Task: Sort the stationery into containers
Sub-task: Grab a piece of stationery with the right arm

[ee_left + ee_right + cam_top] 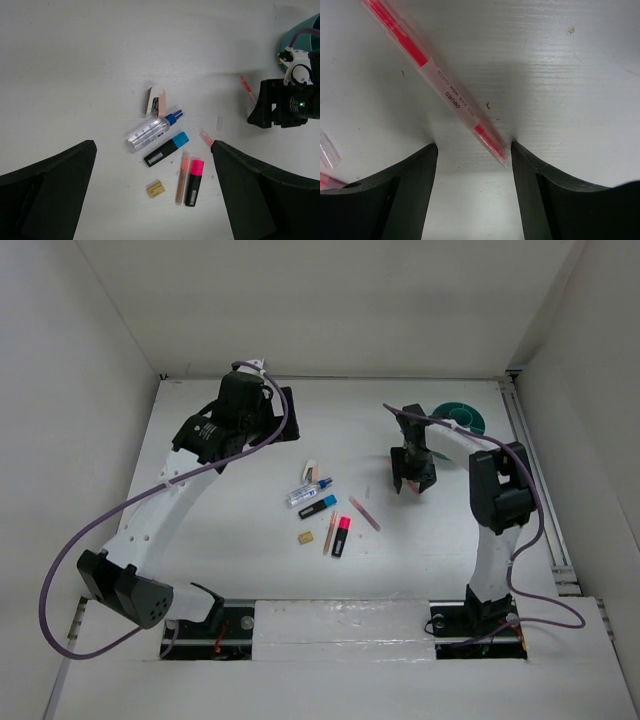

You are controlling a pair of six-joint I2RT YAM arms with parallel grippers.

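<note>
Surface: a matt white table (230, 540), with a few small dark specks in the right wrist view.
Room: plain white walls (330, 300) box the table in on the left, back and right.
Left claw: the left claw (152, 146) hangs high over the back left of the table, jaws spread wide and holding nothing.
Right claw: the right claw (473, 146) sits low over the table, jaws apart. The tip of a pink pen (447, 92) lies between its fingers and touches neither.
Cluster: mid-table lie a white and pink stapler, a clear tube (152, 132), a blue-capped highlighter (166, 149), a salmon pen (182, 178), a pink-capped highlighter (194, 176) and a tan block (156, 188).
Stray: a second pink pen (364, 513) lies between the cluster and the right claw.
Container: the teal cup (462, 418) stands near the back right corner, partly hidden behind the right arm.
Edges: the back edge meets the wall, a rail (556, 545) runs along the right edge, and a white panel (340, 625) spans the front between the bases.
Open room: bare table stretches from the cluster to the back wall, and between the cluster and the front panel.
</note>
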